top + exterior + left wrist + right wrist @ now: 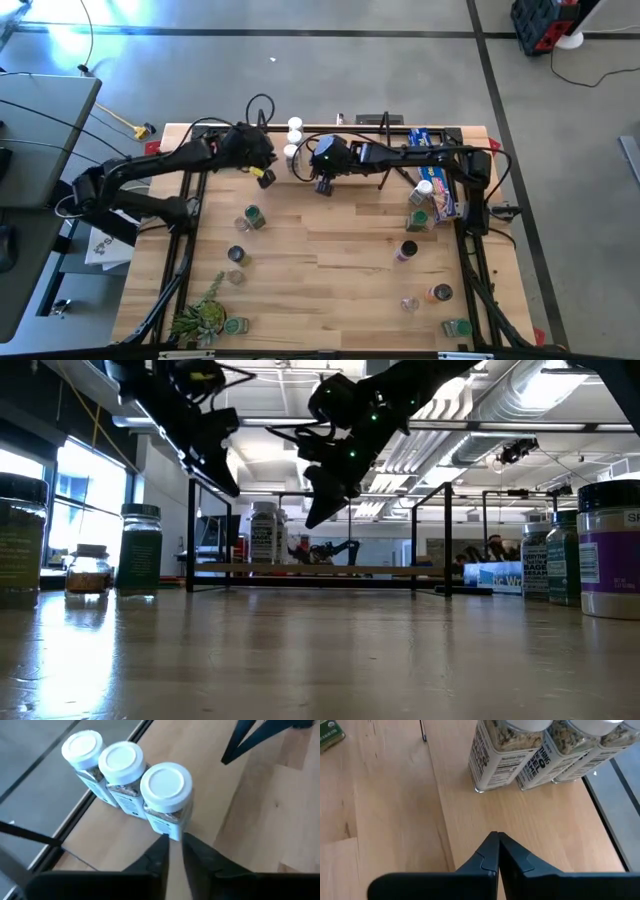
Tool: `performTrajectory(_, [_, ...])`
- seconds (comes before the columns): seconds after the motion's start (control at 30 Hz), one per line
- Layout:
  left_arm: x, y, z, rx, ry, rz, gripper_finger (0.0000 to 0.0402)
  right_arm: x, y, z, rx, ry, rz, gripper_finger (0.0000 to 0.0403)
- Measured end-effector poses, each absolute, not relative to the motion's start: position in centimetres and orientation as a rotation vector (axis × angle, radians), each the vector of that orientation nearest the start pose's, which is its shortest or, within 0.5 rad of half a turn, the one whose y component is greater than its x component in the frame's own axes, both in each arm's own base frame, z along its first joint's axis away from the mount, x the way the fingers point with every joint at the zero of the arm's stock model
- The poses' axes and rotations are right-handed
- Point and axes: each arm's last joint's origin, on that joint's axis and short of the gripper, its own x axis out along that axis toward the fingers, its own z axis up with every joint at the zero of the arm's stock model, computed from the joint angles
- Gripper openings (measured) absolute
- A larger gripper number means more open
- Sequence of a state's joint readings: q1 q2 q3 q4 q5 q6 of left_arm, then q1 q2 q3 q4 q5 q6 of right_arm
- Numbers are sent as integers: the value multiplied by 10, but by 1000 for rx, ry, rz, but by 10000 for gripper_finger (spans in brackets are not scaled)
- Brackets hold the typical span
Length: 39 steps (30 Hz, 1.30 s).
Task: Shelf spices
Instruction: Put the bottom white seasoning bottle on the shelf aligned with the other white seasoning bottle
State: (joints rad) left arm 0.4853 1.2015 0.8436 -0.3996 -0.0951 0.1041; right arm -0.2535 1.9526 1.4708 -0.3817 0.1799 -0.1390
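Spices lay in two groups in the high view: three white-capped jars (294, 139) in a row on the shelf (400, 128) at the table's (330, 270) far edge, and the rest loose on the table, near a plant (200, 318) at left and a blue box (437, 180) at right. The left gripper (264, 175) and right gripper (322, 184) hung on either side of the shelved row. The low view alone showed height: both grippers were well above the board, and jars (140, 550) stood upright at both sides. The left wrist view showed the three white caps (166, 782) touching in a line, and the left jaws nearly together, holding nothing. The right wrist view most clearly showed the printed labels (500, 757) and squarish glass bodies, with the right jaws pressed together and empty. The jars looked light, rigid, smooth and likely slippery, breakable if dropped; gripping across the body just under the cap seemed safest.
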Motion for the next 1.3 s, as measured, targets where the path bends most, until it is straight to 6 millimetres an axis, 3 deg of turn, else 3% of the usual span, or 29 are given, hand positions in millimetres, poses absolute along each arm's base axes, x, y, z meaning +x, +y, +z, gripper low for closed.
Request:
performTrajectory(0.13, [224, 130, 246, -24, 787, 516, 4, 411, -112, 215, -96, 898, -344, 0])
performTrajectory(0.5, [245, 150, 236, -9, 863, 519, 1, 411, -112, 215, -96, 899, -343, 0])
performTrajectory(0.77, [246, 149, 233, -36, 889, 520, 1, 414, -118, 214, -96, 852, -322, 0])
performTrajectory(1.3, [246, 146, 229, -98, 889, 473, 1, 429, -149, 192, -53, 709, -268, 0])
